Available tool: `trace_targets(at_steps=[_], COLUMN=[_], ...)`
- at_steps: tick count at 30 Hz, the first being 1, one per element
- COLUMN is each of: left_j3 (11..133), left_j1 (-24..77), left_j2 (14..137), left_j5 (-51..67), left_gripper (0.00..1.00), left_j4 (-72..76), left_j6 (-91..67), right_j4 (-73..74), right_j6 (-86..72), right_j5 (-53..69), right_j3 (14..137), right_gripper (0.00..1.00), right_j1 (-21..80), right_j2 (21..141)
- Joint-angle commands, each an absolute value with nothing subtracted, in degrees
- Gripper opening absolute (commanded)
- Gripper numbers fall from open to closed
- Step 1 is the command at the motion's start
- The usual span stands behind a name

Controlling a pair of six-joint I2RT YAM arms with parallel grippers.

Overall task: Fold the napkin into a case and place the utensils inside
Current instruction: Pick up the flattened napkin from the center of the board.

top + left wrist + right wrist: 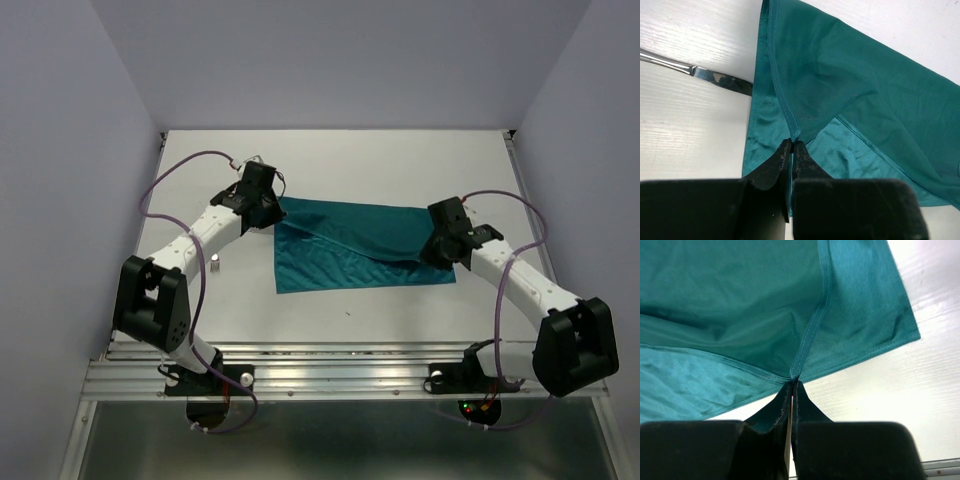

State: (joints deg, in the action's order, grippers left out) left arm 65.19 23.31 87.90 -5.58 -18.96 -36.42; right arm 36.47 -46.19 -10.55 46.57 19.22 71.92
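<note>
Step in hand: the opening out of the napkin [335, 268] is judged to be under way. No case has been formed yet, and nothing has been placed inside.
Left gripper [792, 142]: the jaws are clamped together on a hemmed corner of the napkin, and the cloth rises straight from their tips.
Right gripper [792, 383]: the jaws are pinched shut on the hem at the opposite corner, in the same manner.
Napkin: it is stretched between the two sets of jaws. The held edge is lifted and draped over a lower layer, which lies flat on the table [350, 160] beyond the tips (its lighter, shinier face is shown there).
Knife [715, 77]: it is seen lying flat on the table, left of the left jaws and ahead of them. Its blade tip is at the napkin's side edge, and whether it runs under the cloth cannot be told.
Other utensils: none can be made out with certainty.
Progress: judged early, with no fold of the case begun.
Next move calls for: both held corners to be carried to the back, away from the front hem, together, level and at one pace, so that the napkin opens out flat. The cloth is to be kept taut between the jaws and released only once it is down.
Risk: the knife may be dragged or covered by the swept cloth.
</note>
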Motion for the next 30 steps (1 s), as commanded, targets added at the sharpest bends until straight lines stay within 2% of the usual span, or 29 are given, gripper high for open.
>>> trace_targets(at_steps=[1,11,16,23,30], left_j3=[70.3,90.5,101.0,114.5,123.8], left_j1=[23.0,18.3,16.2,13.8,12.4], left_j2=[89.0,98.4,107.7,121.6,129.7], left_j5=[-3.9,-3.7,-2.5,-0.4,3.6], left_gripper=[0.0,0.0,0.0,0.0,0.0], left_j4=[-19.2,-22.9,-23.6,-23.6,-24.0], left_j6=[-34.4,-30.2,-29.0,-26.7,-25.0], right_j4=[35.5,28.8,25.5,20.1,16.7], right_j6=[-43.3,-32.7,-30.0,-29.0,-28.1], right_j5=[-15.1,-17.4,-19.7,-18.0,-15.5], right_j3=[54.6,85.1,100.9,114.1,122.0], right_gripper=[0.01,0.01,0.01,0.01,0.01], right_j1=[18.3,10.9,9.2,6.9,6.4], right_j2=[74.8,92.8,105.6,119.1,128.0])
